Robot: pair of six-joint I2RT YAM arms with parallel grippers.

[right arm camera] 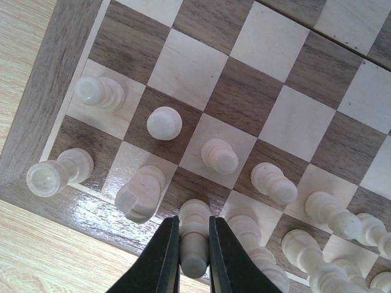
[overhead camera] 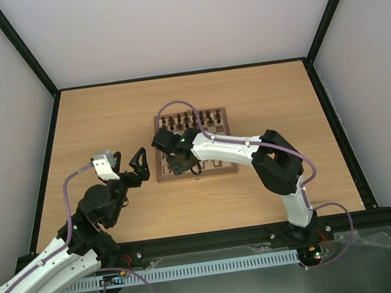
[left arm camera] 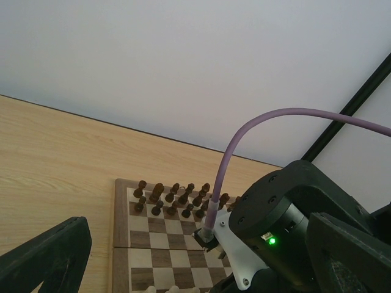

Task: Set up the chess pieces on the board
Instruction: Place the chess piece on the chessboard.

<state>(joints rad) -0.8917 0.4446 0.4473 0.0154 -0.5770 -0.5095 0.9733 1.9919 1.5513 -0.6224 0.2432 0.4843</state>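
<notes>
The board (overhead camera: 230, 141) lies in the middle of the table. Dark pieces (overhead camera: 195, 119) fill its two far rows. In the right wrist view my right gripper (right arm camera: 194, 256) is shut on a pale cream piece (right arm camera: 194, 235) that stands in the near row, third square from the corner of the board (right arm camera: 244, 91). Beside it stand a pale knight (right arm camera: 139, 194) and a rook (right arm camera: 55, 174), with pale pawns (right arm camera: 220, 155) one row ahead. In the top view the right gripper (overhead camera: 177, 162) is over the board's near left part. My left gripper (overhead camera: 138, 165) is open and empty, just left of the board.
More pale pieces (right arm camera: 330, 213) line the near rows to the right of the held one. In the left wrist view the right arm's wrist (left arm camera: 281, 226) and its purple cable (left arm camera: 244, 140) stand over the board (left arm camera: 156, 244). Black frame posts and white walls bound the table.
</notes>
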